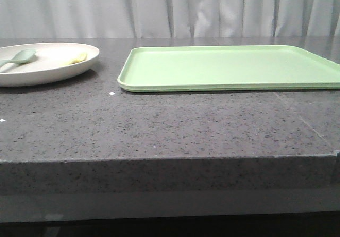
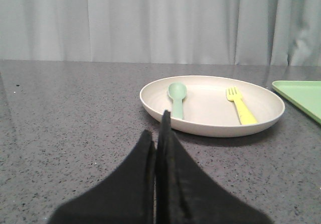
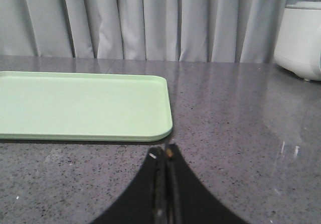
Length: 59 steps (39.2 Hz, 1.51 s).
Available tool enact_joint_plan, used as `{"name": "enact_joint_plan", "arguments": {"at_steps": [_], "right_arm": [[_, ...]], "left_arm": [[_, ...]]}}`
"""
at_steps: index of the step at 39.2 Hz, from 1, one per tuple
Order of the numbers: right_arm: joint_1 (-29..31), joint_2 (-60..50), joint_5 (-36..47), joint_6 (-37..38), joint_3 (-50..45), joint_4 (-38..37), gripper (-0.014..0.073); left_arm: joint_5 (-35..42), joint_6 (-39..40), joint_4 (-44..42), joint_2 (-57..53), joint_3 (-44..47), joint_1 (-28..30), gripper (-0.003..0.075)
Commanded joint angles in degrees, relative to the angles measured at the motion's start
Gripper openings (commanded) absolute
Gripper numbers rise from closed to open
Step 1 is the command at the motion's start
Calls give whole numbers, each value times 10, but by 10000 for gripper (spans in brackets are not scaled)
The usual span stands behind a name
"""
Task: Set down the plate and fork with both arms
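Here you can count one plate (image 1: 50,64), one fork (image 2: 240,105), one spoon (image 2: 176,98) and one tray (image 1: 228,67), all on the grey speckled table (image 1: 159,125). You have also two grippers, one in each wrist view.

The plate is round, wide and shallow, cream coloured and matte, with a low raised rim. In the front view it stands at about 10 o'clock, partly cut by the picture's edge, and it is well apart from the tray, which lies from 12 to 2 o'clock.

The fork is small, slim and yellow, with short tines, much shorter than the plate is wide. It lies flat inside the plate, on the side nearer the tray, and its tines point toward the curtain (image 1: 170,8). The pale green spoon lies inside the same plate on the other side, apart from the fork, bowl end also toward the curtain.

The tray is flat, rectangular and light green, and nothing lies on it.

The left gripper (image 2: 159,133) has its black fingers pressed together, holding nothing, with the tips just before the plate's near rim. The right gripper (image 3: 164,153) also has its fingers pressed together, holding nothing, near the tray's corner. A white appliance (image 3: 301,38) stands on the table beyond the right gripper.
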<state>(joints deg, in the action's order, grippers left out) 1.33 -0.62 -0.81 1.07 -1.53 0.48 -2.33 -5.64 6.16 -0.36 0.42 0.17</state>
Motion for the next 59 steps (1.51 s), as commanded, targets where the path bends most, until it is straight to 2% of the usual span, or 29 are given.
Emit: {"name": "enact_joint_plan", "arguments": {"at_steps": [1,23,28,34,44,55,59], "right_arm": [[0,-10,48,-2,2,-5,-68],[0,-10,57,-2,2,-5,-68],[0,-10,83,-2,2,-2,-68],[0,-10,59,-2,45,4,-68],[0,31,-89,-2,212,3,-68],[0,165,-209,-2,354,3,-68],[0,211,-240,-2,377,3,-68]], "left_arm": [[48,5,0,-11,1,1,-18],[47,5,0,-11,1,1,-18],[81,5,0,-11,1,1,-18],[81,5,52,-10,-44,1,-18],[-14,5,50,31,-212,1,-18],[-208,5,42,174,-388,1,-18],[-209,5,42,211,-408,1,-18]]}}
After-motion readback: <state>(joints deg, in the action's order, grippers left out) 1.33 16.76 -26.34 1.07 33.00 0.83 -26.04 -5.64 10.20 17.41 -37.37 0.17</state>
